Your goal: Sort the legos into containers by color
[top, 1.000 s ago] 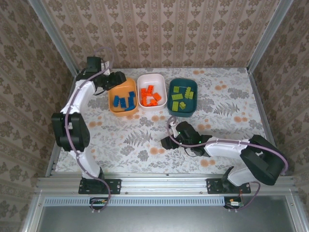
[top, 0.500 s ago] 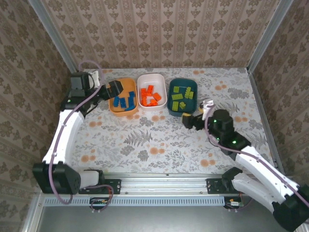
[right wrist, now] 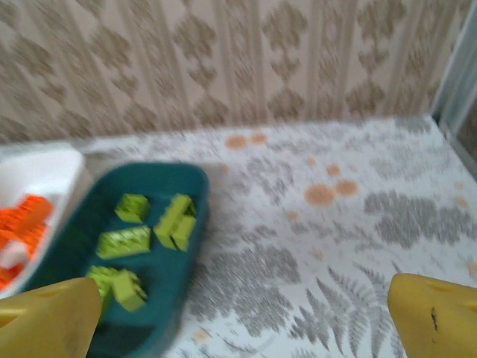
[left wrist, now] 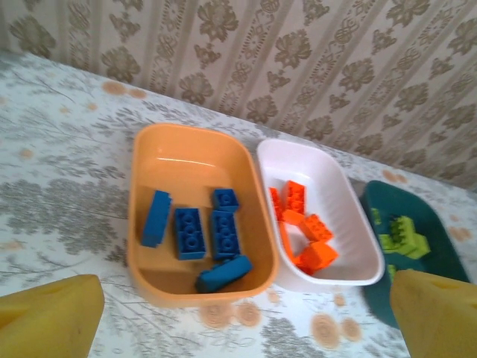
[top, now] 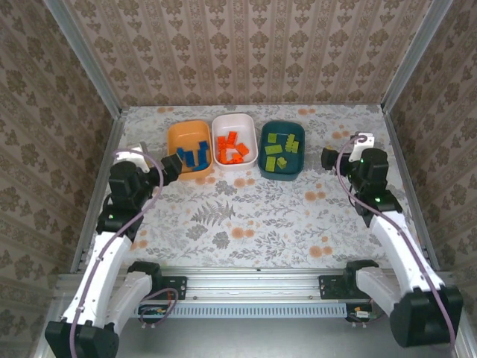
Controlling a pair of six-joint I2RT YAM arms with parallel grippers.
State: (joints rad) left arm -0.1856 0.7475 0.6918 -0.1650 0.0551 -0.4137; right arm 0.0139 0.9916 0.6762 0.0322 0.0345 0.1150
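You'll see three rounded plastic tubs upright in a close row: the orange tub (left wrist: 186, 160) holds loose blue studded bricks (left wrist: 192, 233), the white tub (left wrist: 343, 194) orange bricks (left wrist: 305, 224), and the dark teal tub (right wrist: 160, 186) lime-green bricks (right wrist: 123, 242).

The orange tub (left wrist: 149, 160), white tub (left wrist: 350, 216) and teal tub (right wrist: 74, 224) look like smooth, glossy plastic, the bricks (left wrist: 225, 233) in them shiny plastic too, the tabletop (top: 246, 216) a matt printed covering, and the rail (top: 253, 280) at its near edge dull metal.
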